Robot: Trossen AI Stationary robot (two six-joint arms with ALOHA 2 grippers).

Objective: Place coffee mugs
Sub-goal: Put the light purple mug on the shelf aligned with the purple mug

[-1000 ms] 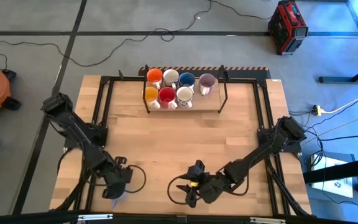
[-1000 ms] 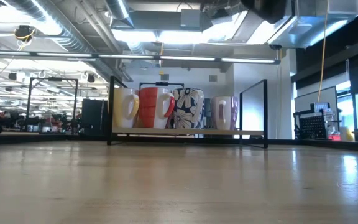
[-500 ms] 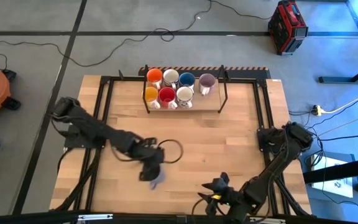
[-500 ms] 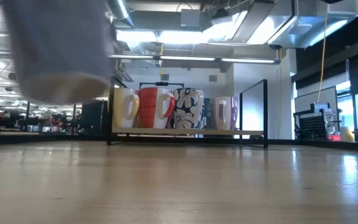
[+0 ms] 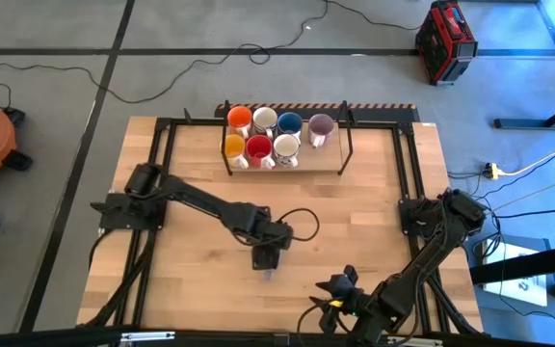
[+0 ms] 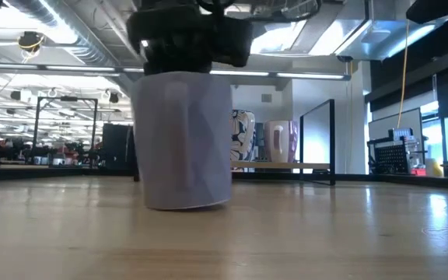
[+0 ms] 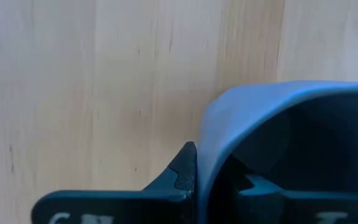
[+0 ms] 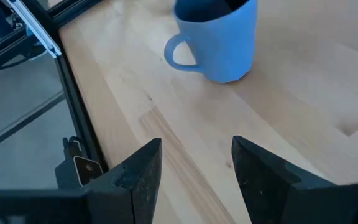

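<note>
we count 7 glossy ceramic mugs already standing in 2 rows on the black-framed wooden rack (image 5: pixel 283 166) at the far edge of the pale wooden table (image 5: pixel 355 207): orange, white, blue and pale purple behind, orange, red and white in front. the last pale purple-blue handled mug (image 6: pixel 183 140) is well short of the rack, near the middle of the table. the left gripper (image 5: pixel 265 256) clamps its rim, 1 finger inside and 1 outside. we judge that carrying it to the rack is what remains. the right gripper (image 8: pixel 192 163) hangs half open and empty at the near edge, far from the rack. beyond the rack we see a lit workshop with ceiling ducts; a red case (image 5: pixel 445 41) sits on the grey floor.
</note>
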